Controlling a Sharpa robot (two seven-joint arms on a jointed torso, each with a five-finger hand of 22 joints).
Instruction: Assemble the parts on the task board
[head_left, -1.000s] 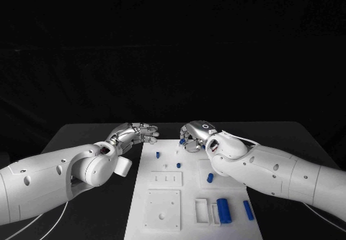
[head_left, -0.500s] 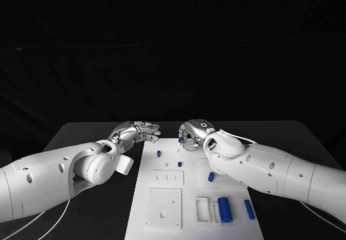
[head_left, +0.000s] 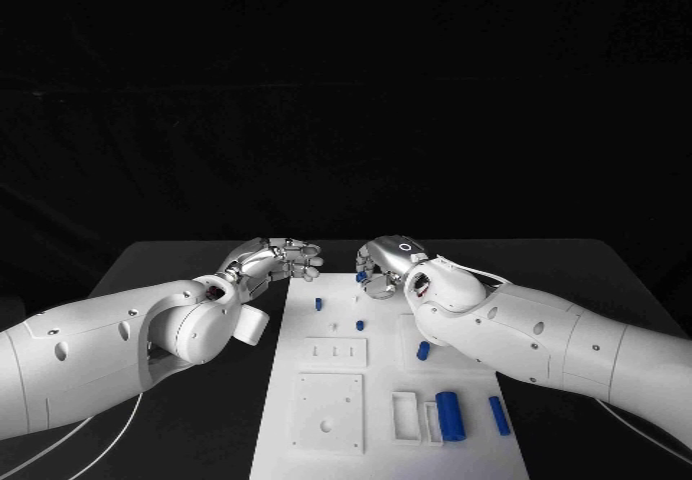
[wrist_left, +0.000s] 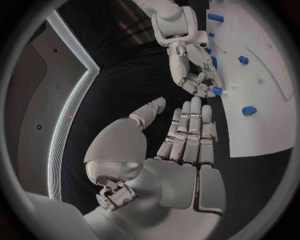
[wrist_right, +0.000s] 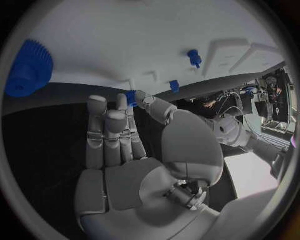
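Right robot hand (head_left: 387, 268) pinches my blue part (wrist_left: 216, 91) over the far board (head_left: 378, 400) for seating; left robot hand (head_left: 277, 262) released.

Hidden and cut-off parts

The right hand (head_left: 387, 262) covers most of a small blue part (head_left: 361, 277); its shape cannot be told. The task board (head_left: 378, 440) runs past the picture's bottom edge.

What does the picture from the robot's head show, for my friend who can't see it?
The right hand pinches a small blue part above the far end of the white task board. The left hand hovers beside it, holding nothing. More blue parts lie on the board.
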